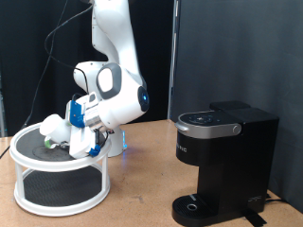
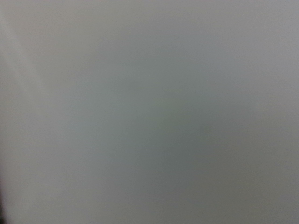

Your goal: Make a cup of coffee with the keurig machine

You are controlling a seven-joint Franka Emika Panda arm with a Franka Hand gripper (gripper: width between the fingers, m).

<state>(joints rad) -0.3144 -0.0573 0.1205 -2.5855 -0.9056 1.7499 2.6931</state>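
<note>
The arm [image 1: 114, 57] comes down from the upper middle of the exterior view and bends to the left, so the gripper [image 1: 83, 142] is low over the round white rack [image 1: 59, 184] in the lower left of the frame. The hand has blue parts, and it sits at the right side of the rack's dark top shelf. A white rounded thing [image 1: 49, 128] is held in the gripper over that shelf, just left of the hand's body; it is the cup. I cannot tell whether the fingers are wide or narrow, because the hand's body hides them.

The wrist view is only a flat grey field with no shape in it, so it tells nothing about the fingers.

The keurig [image 1: 222, 161] stands in the lower right of the exterior view, well apart from the rack. Its lid is down, the silver-rimmed panel faces up, and the round drip base [image 1: 197, 206] at its foot has nothing on it. Both stand on the brown table [image 1: 142, 194].
</note>
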